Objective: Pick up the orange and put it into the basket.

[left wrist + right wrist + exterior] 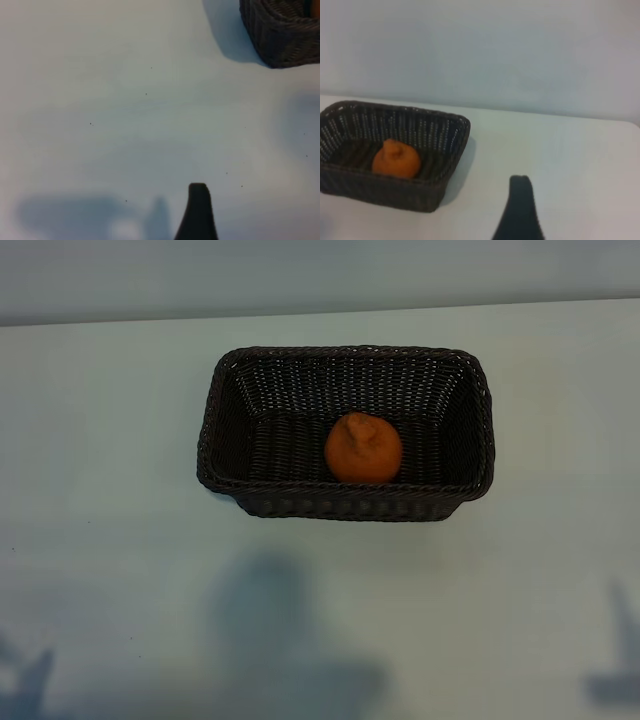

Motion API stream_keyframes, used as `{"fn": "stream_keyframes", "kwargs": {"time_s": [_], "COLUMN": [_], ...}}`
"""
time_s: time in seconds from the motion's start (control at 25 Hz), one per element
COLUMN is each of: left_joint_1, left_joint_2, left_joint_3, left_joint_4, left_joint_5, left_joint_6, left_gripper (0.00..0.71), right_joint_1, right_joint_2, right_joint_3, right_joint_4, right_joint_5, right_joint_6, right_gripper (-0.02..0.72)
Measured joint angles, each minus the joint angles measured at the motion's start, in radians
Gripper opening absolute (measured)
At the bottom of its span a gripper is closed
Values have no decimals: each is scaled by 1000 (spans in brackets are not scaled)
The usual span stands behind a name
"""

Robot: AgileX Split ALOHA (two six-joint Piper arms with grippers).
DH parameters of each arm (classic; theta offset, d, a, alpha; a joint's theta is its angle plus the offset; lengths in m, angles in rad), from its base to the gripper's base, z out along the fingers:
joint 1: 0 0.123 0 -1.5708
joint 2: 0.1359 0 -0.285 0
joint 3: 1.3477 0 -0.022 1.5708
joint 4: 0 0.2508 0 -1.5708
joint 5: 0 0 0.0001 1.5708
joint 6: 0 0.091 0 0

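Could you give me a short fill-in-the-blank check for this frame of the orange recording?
1. The orange lies inside the ____.
2. The basket stands on a pale ____.
3. In the exterior view, the orange rests nearer the basket's ____ wall.
4. The number of fruits in the basket is ____.

Missing words: basket; table; front (near); one

No legible txt, seemingly.

Soft even light, bluish shadows on the table (120,570), wrist views blurred.
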Motion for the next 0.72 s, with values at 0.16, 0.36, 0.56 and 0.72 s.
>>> {"fn": "stream_keyframes", "kwargs": {"time_s": [0.16, 0.36, 0.56, 0.72], "left_joint_1": [0, 0, 0, 0], "left_joint_2": [0, 0, 0, 0], "left_joint_3": [0, 0, 0, 0], "left_joint_4": [0, 0, 0, 0], "left_joint_5": [0, 0, 0, 0], "left_joint_6": [0, 0, 0, 0], "left_gripper": [592, 592, 592, 592], "right_joint_1": [0, 0, 0, 0], "right_joint_2": [-4, -4, -4, -4], "right_joint_3": [29, 95, 194, 263], "right_joint_4": [-12, -32, -46, -47], "right_joint_5": [21, 86, 93, 100], "right_joint_6": [0, 0, -8, -19], "right_gripper": [546, 546, 546, 546]}}
